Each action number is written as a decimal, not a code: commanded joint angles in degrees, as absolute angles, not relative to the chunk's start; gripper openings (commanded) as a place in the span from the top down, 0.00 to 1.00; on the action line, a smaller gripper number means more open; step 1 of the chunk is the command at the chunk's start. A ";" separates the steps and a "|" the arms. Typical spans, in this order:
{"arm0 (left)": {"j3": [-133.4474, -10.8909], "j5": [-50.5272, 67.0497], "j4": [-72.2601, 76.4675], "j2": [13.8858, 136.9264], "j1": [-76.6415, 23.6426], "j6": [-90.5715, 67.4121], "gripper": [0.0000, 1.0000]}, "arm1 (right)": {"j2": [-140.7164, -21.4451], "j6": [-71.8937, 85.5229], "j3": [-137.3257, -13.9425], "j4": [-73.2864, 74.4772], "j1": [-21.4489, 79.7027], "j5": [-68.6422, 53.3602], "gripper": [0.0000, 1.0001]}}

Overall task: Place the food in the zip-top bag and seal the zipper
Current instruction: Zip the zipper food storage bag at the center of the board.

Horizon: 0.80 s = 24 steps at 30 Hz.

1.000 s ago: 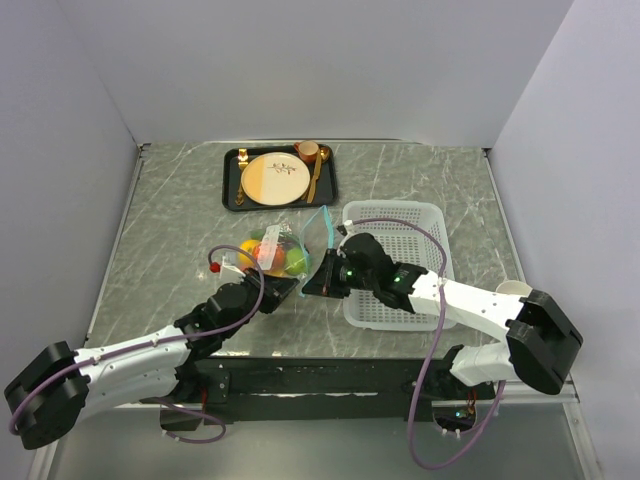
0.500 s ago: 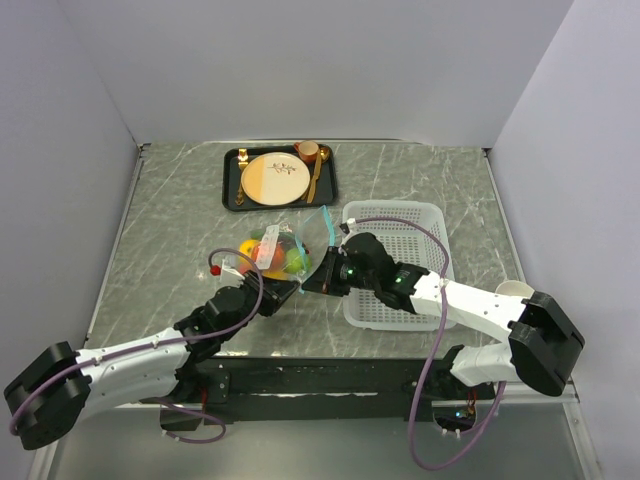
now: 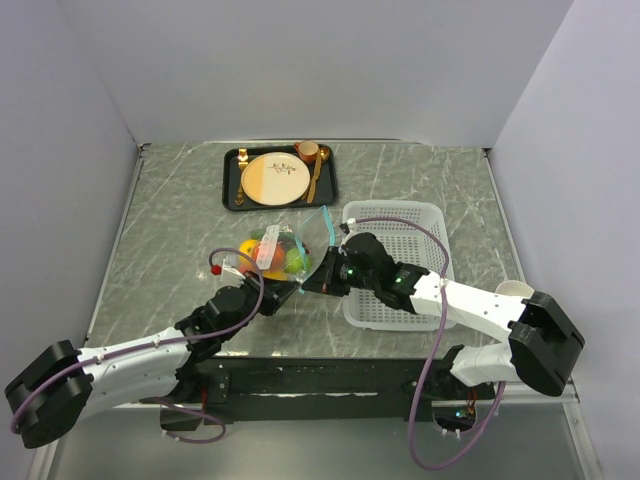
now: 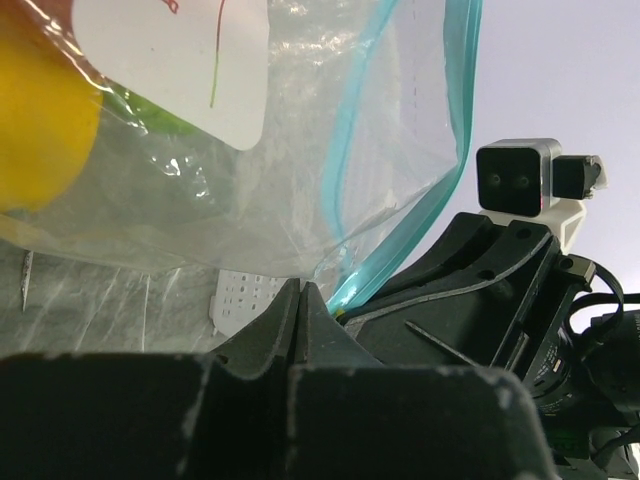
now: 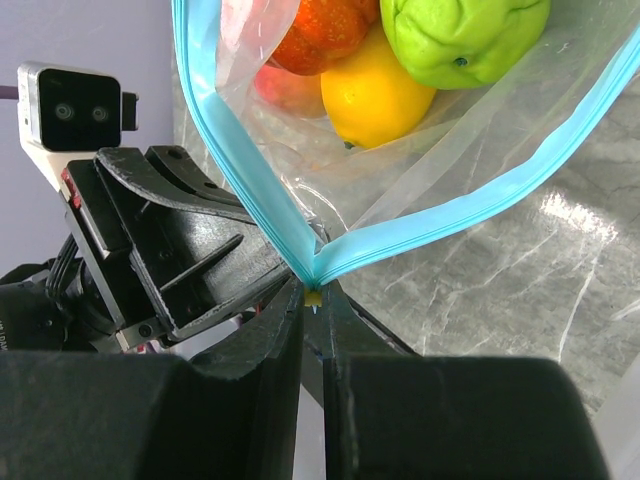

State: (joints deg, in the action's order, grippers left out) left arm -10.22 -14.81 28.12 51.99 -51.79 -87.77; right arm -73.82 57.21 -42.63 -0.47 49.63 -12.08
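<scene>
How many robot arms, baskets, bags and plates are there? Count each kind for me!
Robot arms: 2 (left arm, right arm)
White basket: 1
Clear bag: 1
Plate: 1
Total: 5

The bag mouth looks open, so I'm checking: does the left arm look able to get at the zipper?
Likely yes: the left gripper sits shut right beside the zipper, nothing between; the right gripper pinches only its corner.
</scene>
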 commanded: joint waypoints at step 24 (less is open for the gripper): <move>-4.83 -10.64 26.81 45.61 -52.03 -86.40 0.99 | -72.16 55.11 -45.53 -1.23 47.90 -7.65 0.90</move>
State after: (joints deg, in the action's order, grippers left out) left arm -5.67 -12.73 28.01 44.40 -51.79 -87.37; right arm -73.82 56.47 -42.85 0.60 49.58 -11.73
